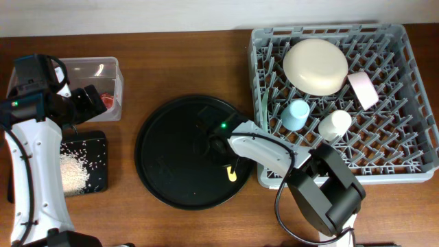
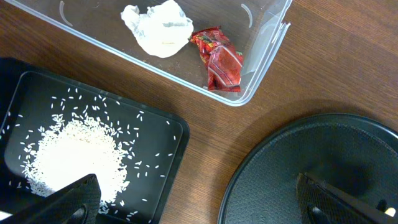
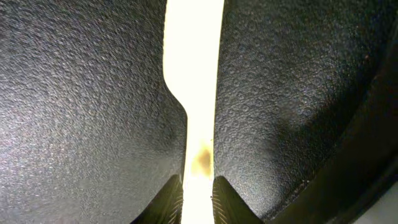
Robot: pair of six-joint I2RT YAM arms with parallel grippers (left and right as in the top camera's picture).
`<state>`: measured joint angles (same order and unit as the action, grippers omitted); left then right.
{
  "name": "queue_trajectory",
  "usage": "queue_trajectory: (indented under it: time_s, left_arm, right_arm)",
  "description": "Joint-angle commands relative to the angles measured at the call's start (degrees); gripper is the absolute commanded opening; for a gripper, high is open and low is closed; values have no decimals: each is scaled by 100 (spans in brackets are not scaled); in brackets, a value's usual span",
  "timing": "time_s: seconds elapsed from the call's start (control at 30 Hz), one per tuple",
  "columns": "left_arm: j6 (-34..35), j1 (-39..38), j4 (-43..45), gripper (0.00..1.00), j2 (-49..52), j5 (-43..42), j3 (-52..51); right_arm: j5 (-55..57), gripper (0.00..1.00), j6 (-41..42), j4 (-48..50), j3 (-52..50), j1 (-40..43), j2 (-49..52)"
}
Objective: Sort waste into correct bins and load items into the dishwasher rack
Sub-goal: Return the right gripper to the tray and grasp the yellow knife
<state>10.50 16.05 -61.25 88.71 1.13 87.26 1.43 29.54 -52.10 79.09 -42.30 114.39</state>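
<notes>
**Brown wooden worktop, 2 arms over it**

At the worktop's far right corner sits 1 large square grey plastic grid rack. It holds the large cream bowl, small pink bowl, light blue cup and white cup.

The large round black tray lies at the centre. On it the right gripper is opening slightly around the slim pale yellow utensil.

Near the far left corner, the clear rectangular plastic box holds the crumpled white wrapper and small crumpled red wrapper. Just beside it, the flat black rectangular tray holds loose white rice grains.

The left gripper hangs wide apart and empty.
</notes>
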Motion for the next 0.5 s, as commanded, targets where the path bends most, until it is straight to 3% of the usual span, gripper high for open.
queue_trajectory:
  time_s: [0.0,0.23,0.33,0.47]
  left_arm:
    - [11,15,4,99,-92,37,70]
    - [11,15,4,99,-92,37,70]
    - [11,15,4,99,-92,37,70]
    - [11,15,4,99,-92,37,70]
  right_arm:
    - [46,43,-74,-122,118,-4,20]
    - [-291,43,-13,98,-319,-15,31]
    - [-282,33,-15,138,-319,-15,31]
    - [-273,30,-13,306,-546,-15,33]
